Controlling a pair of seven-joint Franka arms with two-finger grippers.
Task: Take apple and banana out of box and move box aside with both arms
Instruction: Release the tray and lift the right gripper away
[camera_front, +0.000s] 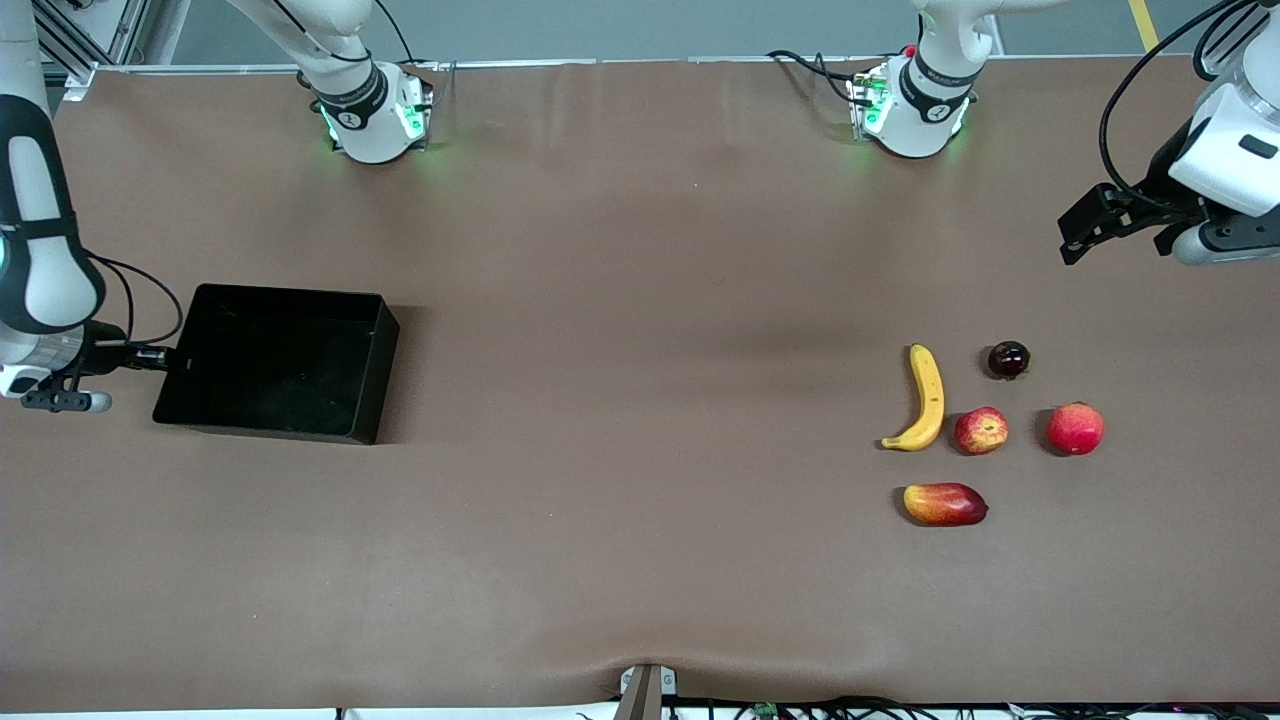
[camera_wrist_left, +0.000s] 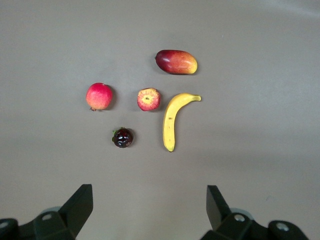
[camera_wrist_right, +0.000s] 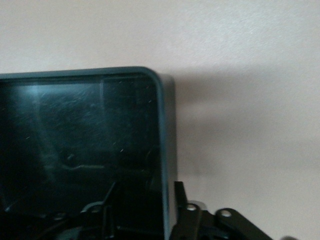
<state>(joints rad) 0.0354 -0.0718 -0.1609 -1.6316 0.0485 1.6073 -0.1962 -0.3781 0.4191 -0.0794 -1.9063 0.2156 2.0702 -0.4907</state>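
The yellow banana (camera_front: 928, 398) and the small red-and-yellow apple (camera_front: 981, 430) lie side by side on the brown table toward the left arm's end. My left gripper (camera_front: 1085, 230) hangs open and empty in the air, over the table farther from the front camera than the fruits. Its wrist view shows the banana (camera_wrist_left: 171, 120) and apple (camera_wrist_left: 148, 99) ahead of the gripper (camera_wrist_left: 150, 192). The black box (camera_front: 385, 340) sits toward the right arm's end. My right gripper (camera_front: 160, 357) is low at the box's end wall. In its wrist view the gripper (camera_wrist_right: 145, 192) straddles the box rim (camera_wrist_right: 162, 125), open.
An oblong red-yellow mango (camera_front: 945, 504) lies nearer the front camera than the banana. A plain pinkish-red round fruit (camera_front: 1075, 428) sits beside the apple. A small dark round fruit (camera_front: 1008, 359) lies farther back. The arms' bases (camera_front: 375, 120) stand along the table's back edge.
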